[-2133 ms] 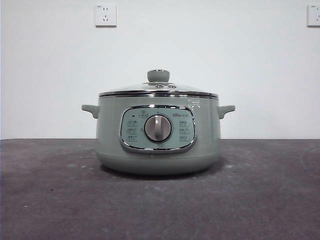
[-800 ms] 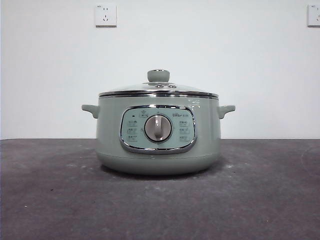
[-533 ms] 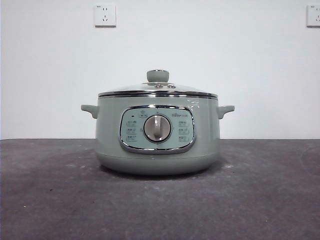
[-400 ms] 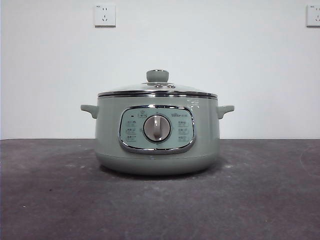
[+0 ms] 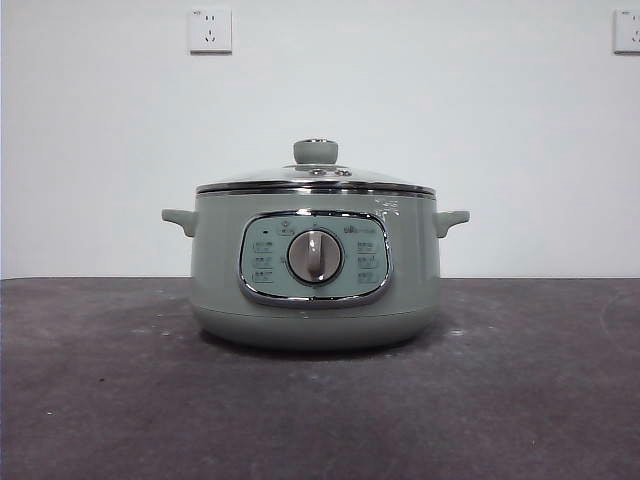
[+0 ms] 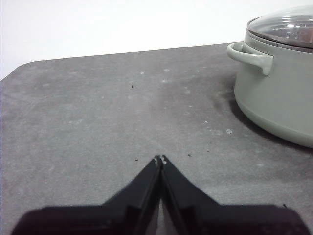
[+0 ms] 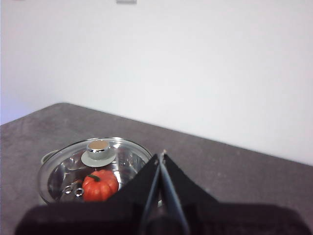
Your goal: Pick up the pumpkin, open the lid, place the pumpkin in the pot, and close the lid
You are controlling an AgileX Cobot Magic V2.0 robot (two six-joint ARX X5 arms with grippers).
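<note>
The sage-green pot [image 5: 315, 265] stands mid-table with the glass lid [image 5: 316, 178] seated on its rim, knob on top. In the right wrist view the orange-red pumpkin [image 7: 100, 185] shows through the lid [image 7: 98, 156], lying inside the pot. My right gripper [image 7: 162, 155] is shut and empty, high above and off to one side of the pot. My left gripper [image 6: 159, 159] is shut and empty, low over the bare table, apart from the pot [image 6: 279, 93] and its side handle [image 6: 248, 55]. Neither gripper shows in the front view.
The dark grey table [image 5: 120, 400] runs to a white wall with two sockets [image 5: 211, 30]. The table's far edge and rounded corner show in the left wrist view [image 6: 29, 66].
The pot with its lid has not moved in the front view. Nothing has visibly changed.
</note>
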